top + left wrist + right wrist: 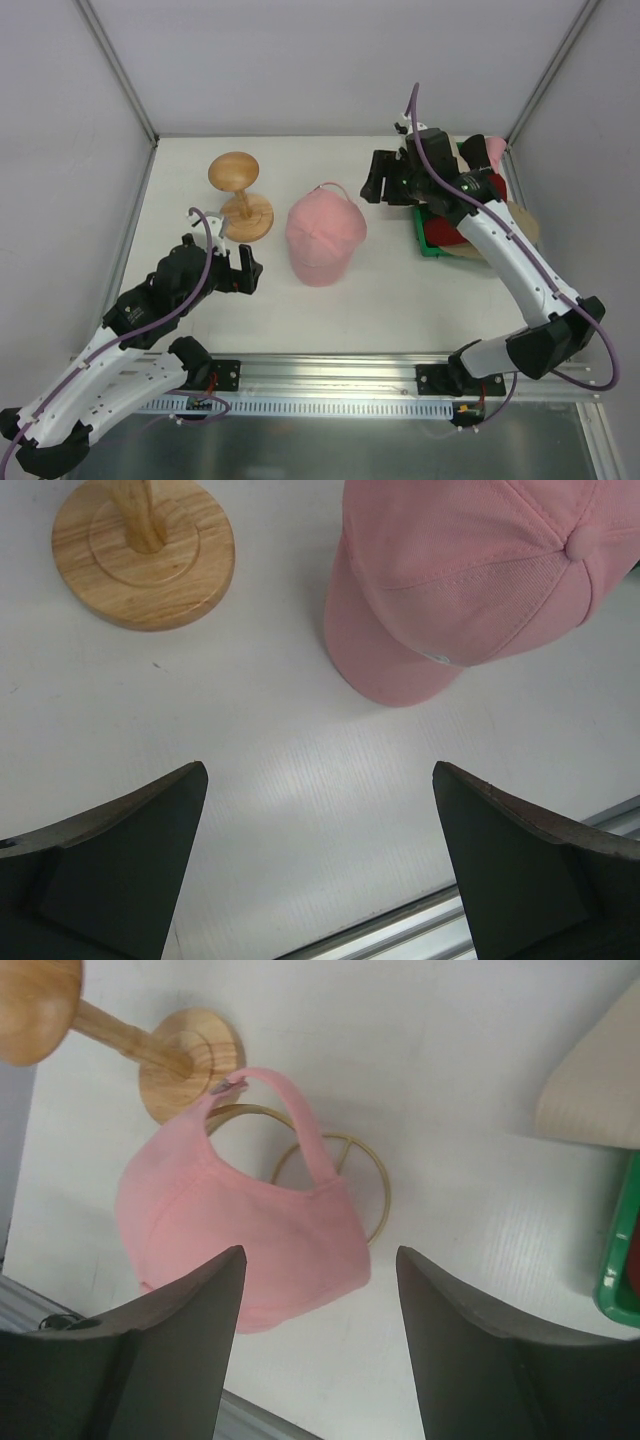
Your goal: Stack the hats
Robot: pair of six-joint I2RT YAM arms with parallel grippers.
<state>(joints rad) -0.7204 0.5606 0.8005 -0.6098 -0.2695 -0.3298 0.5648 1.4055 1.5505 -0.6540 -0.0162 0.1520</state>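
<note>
L arm folded low at near-left; L pincer [243, 272] faces fwd, jaws spread wide. R arm stretched far fwd, wrist bent left; R pincer [377, 182] jaws apart, gripping nothing.

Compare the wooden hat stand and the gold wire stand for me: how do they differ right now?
The wooden stand is solid turned wood; the gold wire stand is thin hoops. The wooden stand is bare; the wire stand wears the pink cap. Both sit on the white table.
</note>
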